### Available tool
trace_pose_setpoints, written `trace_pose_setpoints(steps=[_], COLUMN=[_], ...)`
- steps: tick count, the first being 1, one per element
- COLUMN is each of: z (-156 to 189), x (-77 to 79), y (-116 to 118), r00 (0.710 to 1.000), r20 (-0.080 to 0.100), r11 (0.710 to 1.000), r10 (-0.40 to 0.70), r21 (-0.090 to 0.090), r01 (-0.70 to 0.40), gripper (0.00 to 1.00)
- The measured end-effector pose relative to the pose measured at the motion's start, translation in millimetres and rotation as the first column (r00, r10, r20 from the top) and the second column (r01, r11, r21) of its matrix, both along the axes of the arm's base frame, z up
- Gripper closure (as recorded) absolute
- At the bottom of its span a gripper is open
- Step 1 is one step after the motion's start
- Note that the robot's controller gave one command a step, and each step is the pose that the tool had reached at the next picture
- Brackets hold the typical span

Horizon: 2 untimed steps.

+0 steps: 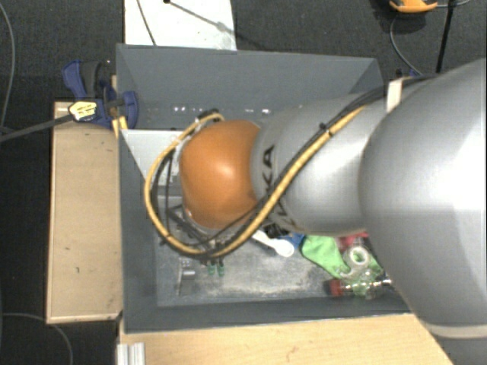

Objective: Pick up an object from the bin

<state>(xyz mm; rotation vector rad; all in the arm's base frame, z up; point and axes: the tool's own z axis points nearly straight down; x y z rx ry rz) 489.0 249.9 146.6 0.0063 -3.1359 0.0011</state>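
My gripper (202, 251) reaches down into the left half of the bin, just under the arm's orange cover, close above the bin floor. Nothing can be made out in it. To its right lies a white spoon-like piece (275, 244), partly under the arm. Further right sit a bright green soft thing (326, 254) and a small whitish ring-shaped piece (358, 259).
The arm covers most of the bin's right and middle. At the front right corner lie a red thing (353, 242) and a red-and-green item (351, 287) in a small heap. Bare grey floor shows along the bin's front and left walls.
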Motion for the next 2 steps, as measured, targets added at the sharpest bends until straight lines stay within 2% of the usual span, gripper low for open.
trace_pose_setpoints(steps=[1, 2], z=[4.6, -32.9], x=[2.0, 78.0], y=[-1.4, -64.1], r00=[1.000, 0.999], r20=[0.007, 0.012], r11=[1.000, 0.999], r10=[-0.007, -0.044], r21=[0.002, 0.000], r01=[0.007, 0.044], gripper=[0.00, 0.00])
